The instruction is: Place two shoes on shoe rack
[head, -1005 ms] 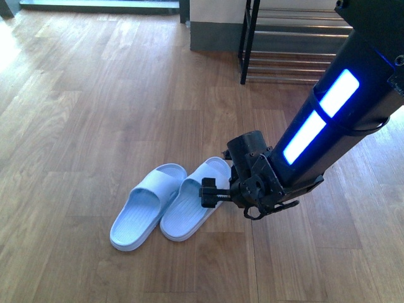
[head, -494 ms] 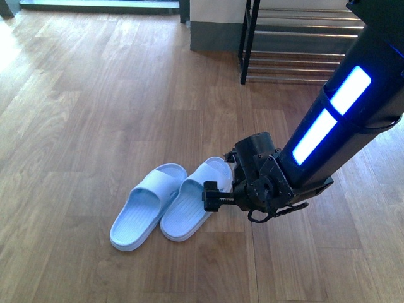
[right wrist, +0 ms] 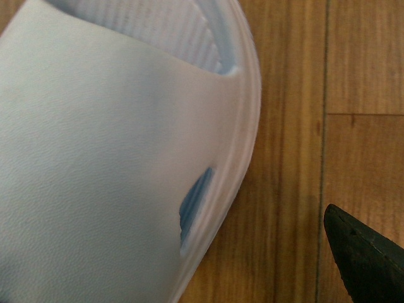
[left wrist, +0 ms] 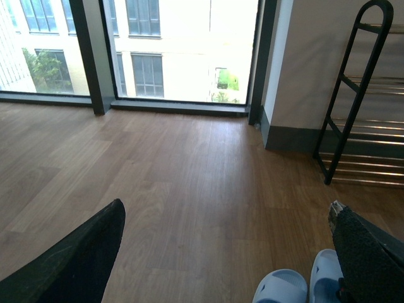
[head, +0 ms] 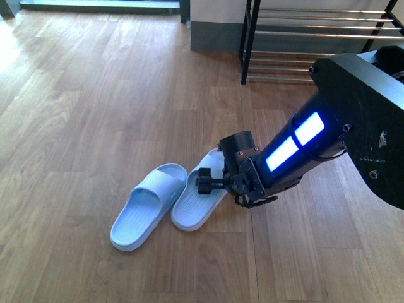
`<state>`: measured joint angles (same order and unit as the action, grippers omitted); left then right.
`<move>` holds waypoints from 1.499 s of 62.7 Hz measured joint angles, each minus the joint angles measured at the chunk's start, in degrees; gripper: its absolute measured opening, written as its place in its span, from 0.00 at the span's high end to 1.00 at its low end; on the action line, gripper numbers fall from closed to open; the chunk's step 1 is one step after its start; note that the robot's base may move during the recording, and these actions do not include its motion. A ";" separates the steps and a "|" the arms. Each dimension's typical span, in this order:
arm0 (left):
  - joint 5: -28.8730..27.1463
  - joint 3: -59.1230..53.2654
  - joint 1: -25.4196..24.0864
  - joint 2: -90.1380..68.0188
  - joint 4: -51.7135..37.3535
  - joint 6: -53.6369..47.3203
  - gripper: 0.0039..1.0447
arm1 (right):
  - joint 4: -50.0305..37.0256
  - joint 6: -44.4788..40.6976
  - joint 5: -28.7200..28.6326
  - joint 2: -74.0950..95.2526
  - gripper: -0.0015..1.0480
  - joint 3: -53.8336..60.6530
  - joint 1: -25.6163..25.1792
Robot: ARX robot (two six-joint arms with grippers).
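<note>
Evidently the two shoes are pale blue slides, side by side on the wooden floor (head: 88, 95) at lower centre-left of the front view, well apart from the shoe rack (head: 297, 35) at the upper right. The right gripper (head: 219, 168) is down over the right-hand slide (head: 197, 203), beside the left-hand slide (head: 146, 207). Its wrist view shows one dark finger (right wrist: 363, 259) just off the slide's rim, and its jaws stand wide open. The left gripper (left wrist: 227, 208) hangs with jaws wide apart, holding nothing. These slides look light, soft and bendy. I would pinch the broad strap or the side rim, and expect some flex and swing.
</note>
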<state>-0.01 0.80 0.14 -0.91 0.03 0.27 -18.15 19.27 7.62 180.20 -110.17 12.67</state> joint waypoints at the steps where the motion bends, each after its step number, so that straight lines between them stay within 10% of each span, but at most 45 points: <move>1: 0.00 0.00 0.00 0.00 0.00 0.00 0.09 | -0.33 0.02 -0.02 0.00 0.14 0.22 -0.11; 40: 0.00 0.00 0.00 0.00 0.00 -0.02 0.09 | -13.57 -3.85 -2.69 -1.14 0.98 5.62 -4.37; 65: 0.00 0.00 0.00 0.00 0.00 0.00 0.09 | -39.45 -13.33 -5.53 -45.33 0.98 64.43 -16.66; 94: 0.00 0.00 0.00 0.00 0.00 -0.02 0.09 | -29.59 -19.06 -6.40 -91.69 0.98 91.21 -30.75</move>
<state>-0.01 0.80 0.14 -0.91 0.03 0.25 -47.75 0.21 1.21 88.51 -18.96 -18.09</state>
